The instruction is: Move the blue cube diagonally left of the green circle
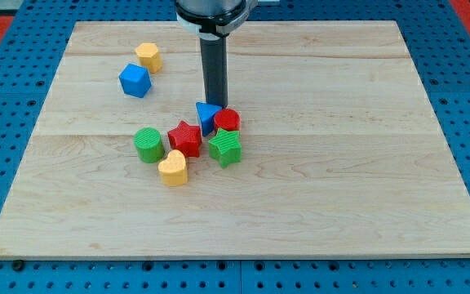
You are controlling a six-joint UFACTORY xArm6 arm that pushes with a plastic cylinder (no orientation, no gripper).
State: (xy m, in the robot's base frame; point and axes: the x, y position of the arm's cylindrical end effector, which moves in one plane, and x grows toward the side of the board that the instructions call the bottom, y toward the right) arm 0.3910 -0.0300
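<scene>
Behind blue triangle (206, 115): my tip (216, 103)

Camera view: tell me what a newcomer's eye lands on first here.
First, the dark rod coming down from the view's top, my tip just behind the blue triangle block. Next, the tight cluster at the board's middle: blue triangle block, red cylinder, red star, green star, green circle and yellow heart. Apart, at upper left, sit the blue cube and a yellow block.
</scene>
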